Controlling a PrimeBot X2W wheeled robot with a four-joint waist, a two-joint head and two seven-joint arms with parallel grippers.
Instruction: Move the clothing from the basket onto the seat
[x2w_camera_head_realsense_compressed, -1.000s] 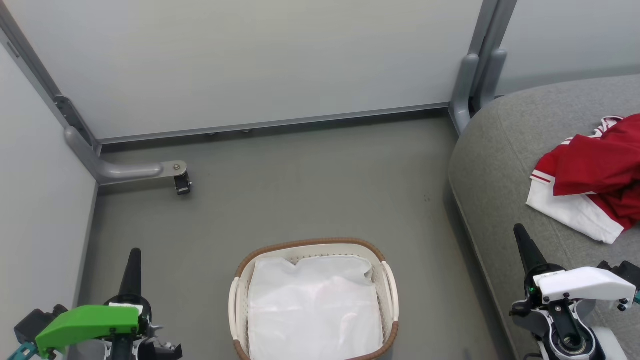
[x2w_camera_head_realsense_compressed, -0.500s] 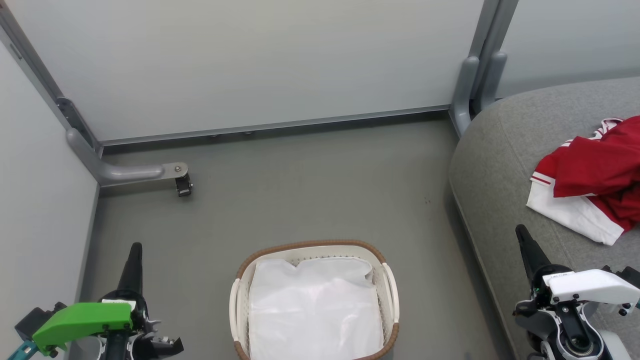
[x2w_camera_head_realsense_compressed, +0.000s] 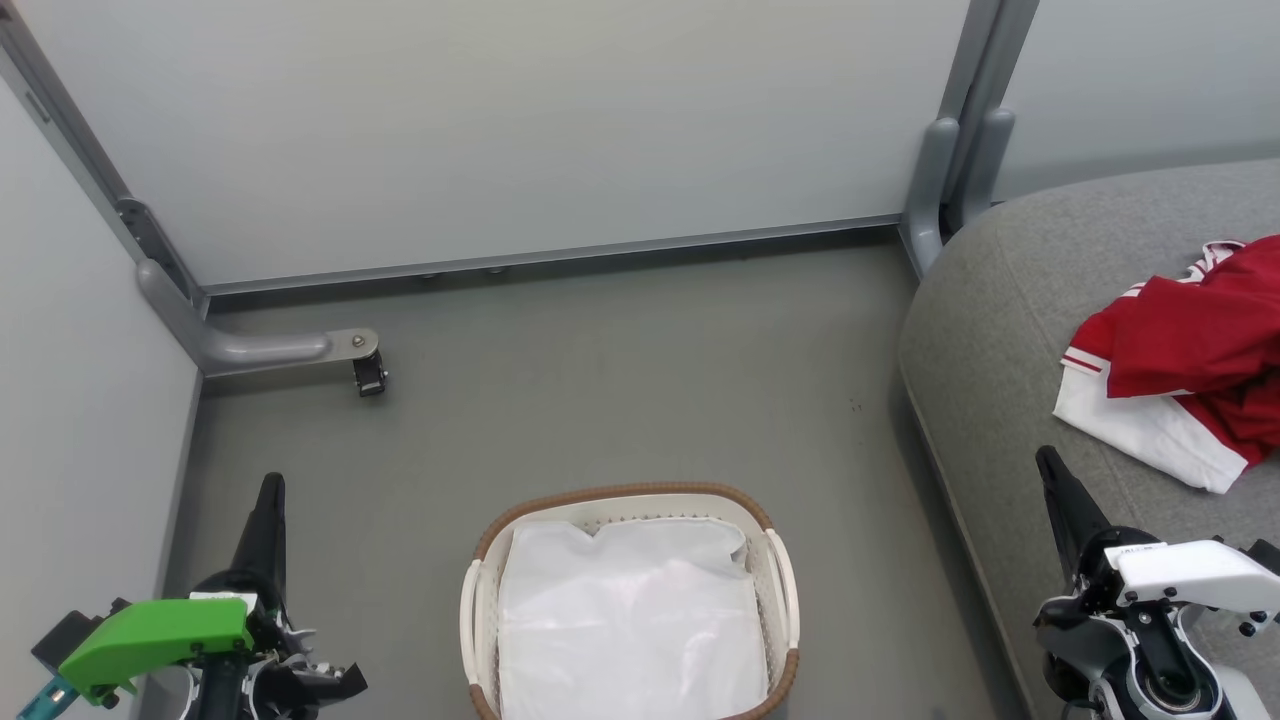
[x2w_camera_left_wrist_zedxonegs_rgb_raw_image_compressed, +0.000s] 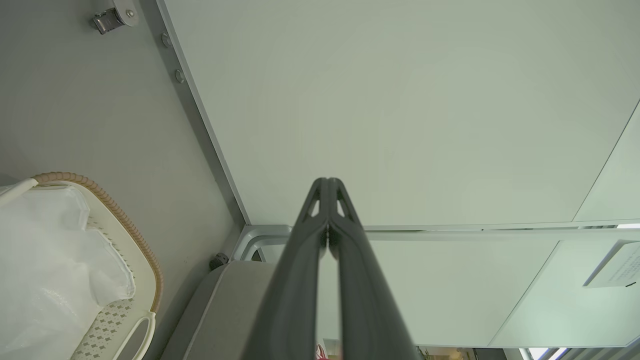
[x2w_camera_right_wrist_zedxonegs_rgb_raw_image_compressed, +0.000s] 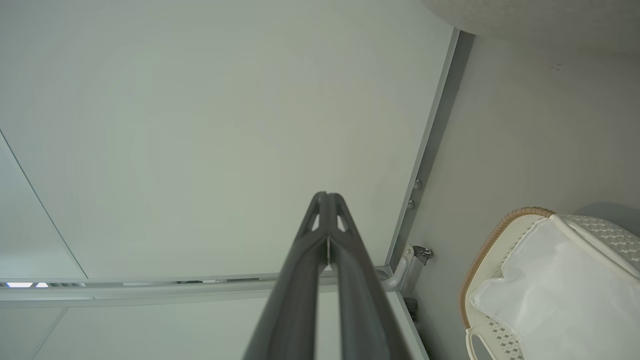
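Left gripper (x2w_camera_head_realsense_compressed: 268, 498): head view, lower left, fingers pressed together, nothing held. Right gripper (x2w_camera_head_realsense_compressed: 1052, 472): lower right, same, empty, near seat (x2w_camera_head_realsense_compressed: 985, 320) edge. Clothing (x2w_camera_head_realsense_compressed: 1190, 350) lies on seat, far right. Basket (x2w_camera_head_realsense_compressed: 620, 492) on floor (x2w_camera_head_realsense_compressed: 600, 380) between grippers, white liner (x2w_camera_head_realsense_compressed: 630, 620) inside.
Left wrist view: fingers closed, basket at left. Paper notice (x2w_camera_left_wrist_zedxonegs_rgb_raw_image_compressed: 612, 264) at right, print too small to read.
Right wrist view: fingers closed, basket lower right.

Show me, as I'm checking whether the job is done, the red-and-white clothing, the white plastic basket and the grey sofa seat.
Soft red-and-white clothing (x2w_camera_head_realsense_compressed: 1190, 345): head view, red fold.
White perforated plastic basket (x2w_camera_head_realsense_compressed: 620, 489): head view, brown woven far rim.
Rounded grey fabric seat (x2w_camera_head_realsense_compressed: 990, 330): head view, bare cushion beside the clothing.
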